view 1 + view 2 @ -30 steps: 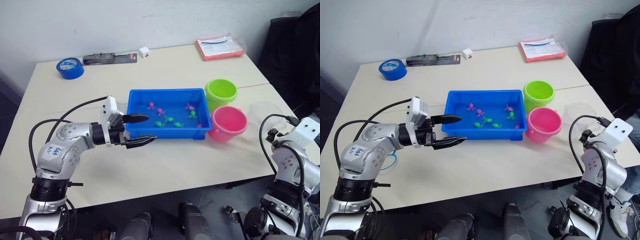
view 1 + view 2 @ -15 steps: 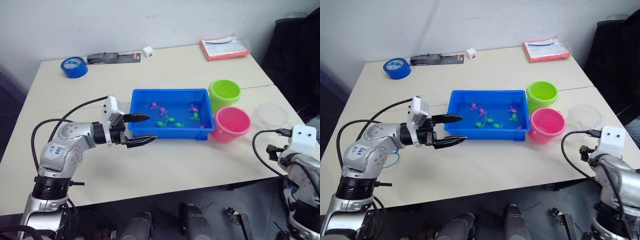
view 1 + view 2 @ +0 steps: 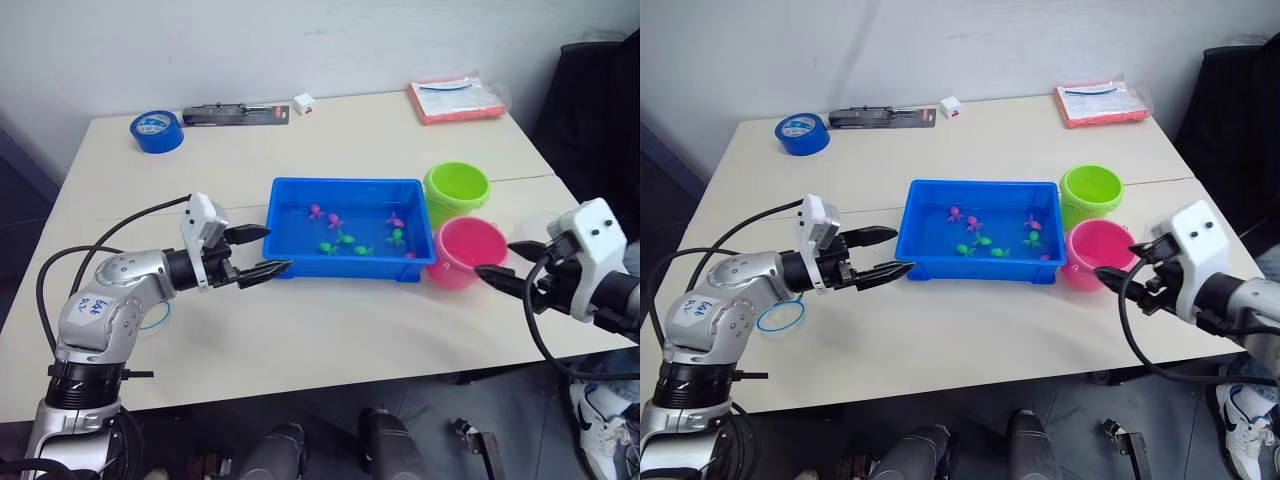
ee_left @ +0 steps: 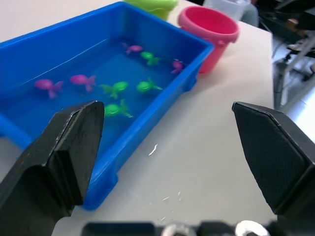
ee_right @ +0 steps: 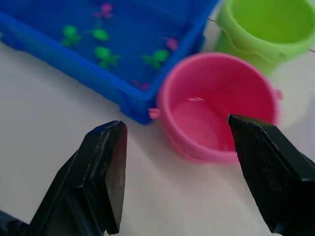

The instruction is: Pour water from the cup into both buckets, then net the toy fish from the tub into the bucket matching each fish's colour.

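Several toy fish in tub; pink bucket holds water.

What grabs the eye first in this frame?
The bright blue tub mid-table, with tiny green and pink toy fish in water. Right of it stand the lime green bucket and pink bucket, with an open tool at either side: left, right.

Both arms reach inward, level. The left claw gapes wide, holding nothing; the right claw likewise spreads apart, empty.
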You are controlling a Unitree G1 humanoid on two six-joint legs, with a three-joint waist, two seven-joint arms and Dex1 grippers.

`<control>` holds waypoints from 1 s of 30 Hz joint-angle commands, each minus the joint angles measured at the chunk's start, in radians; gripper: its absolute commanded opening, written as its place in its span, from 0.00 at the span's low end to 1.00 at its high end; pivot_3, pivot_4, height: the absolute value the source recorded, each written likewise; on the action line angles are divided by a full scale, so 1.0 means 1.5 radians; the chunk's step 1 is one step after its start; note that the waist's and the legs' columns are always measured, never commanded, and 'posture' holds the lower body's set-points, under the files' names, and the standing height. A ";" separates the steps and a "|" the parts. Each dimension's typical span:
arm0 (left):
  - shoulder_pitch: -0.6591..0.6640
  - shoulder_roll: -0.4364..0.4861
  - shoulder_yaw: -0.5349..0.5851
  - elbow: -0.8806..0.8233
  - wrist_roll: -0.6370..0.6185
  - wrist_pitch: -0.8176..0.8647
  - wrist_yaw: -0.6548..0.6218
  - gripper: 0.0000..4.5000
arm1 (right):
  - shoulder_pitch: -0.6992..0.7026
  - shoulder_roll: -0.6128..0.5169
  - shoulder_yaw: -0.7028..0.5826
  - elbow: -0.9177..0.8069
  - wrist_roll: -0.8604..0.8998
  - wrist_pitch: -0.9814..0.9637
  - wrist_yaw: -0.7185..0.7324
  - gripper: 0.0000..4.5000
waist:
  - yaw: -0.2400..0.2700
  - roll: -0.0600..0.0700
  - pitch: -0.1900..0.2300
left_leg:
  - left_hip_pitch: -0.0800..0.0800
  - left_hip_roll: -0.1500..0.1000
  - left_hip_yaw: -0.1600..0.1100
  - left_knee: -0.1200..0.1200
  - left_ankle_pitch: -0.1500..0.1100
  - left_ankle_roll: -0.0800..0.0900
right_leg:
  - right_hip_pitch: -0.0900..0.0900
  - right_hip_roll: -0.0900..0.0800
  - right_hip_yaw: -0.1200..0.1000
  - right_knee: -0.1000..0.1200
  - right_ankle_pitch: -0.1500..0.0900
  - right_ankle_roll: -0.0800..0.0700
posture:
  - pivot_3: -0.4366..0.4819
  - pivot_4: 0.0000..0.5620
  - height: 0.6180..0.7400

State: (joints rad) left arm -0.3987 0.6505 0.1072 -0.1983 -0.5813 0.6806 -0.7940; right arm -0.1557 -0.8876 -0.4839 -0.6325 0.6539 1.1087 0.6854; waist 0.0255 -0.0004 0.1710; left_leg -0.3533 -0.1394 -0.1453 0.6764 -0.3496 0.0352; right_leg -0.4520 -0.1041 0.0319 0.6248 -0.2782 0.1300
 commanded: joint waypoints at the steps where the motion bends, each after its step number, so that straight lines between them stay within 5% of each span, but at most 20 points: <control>1: 0.015 0.015 0.047 -0.029 -0.002 0.019 0.041 1.00 | -0.041 0.023 0.052 -0.003 0.037 -0.088 0.056 0.99 | -0.002 0.000 0.000 | 0.000 0.000 0.000 0.000 0.000 0.000 | 0.000 0.000 0.000 0.000 0.000 0.000 | 0.48 0.27 1.00; 11: 0.073 0.027 0.120 0.009 0.041 0.022 0.144 1.00 | -0.117 0.065 0.208 0.012 0.078 -0.174 0.134 0.99 | 0.001 -0.001 0.000 | 0.000 0.001 0.000 0.001 -0.001 0.000 | 0.001 0.001 0.000 -0.001 0.000 0.000 | 0.48 0.27 1.00; 30: 0.059 0.061 0.122 0.294 0.181 -0.095 0.183 1.00 | -0.130 0.089 0.273 0.020 0.077 -0.265 0.173 0.99 | 0.001 -0.002 0.000 | 0.000 0.002 0.000 0.001 -0.002 0.000 | 0.001 0.002 -0.001 -0.002 0.001 -0.001 | 0.48 0.27 1.00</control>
State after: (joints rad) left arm -0.2916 0.7254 0.2862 0.2280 -0.3250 0.5726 -0.5071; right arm -0.3529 -0.7565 -0.0715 -0.5791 0.7664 0.7349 0.9481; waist 0.0266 -0.0039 0.1709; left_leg -0.3535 -0.1371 -0.1457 0.6785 -0.3522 0.0348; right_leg -0.4509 -0.1015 0.0301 0.6223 -0.2773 0.1290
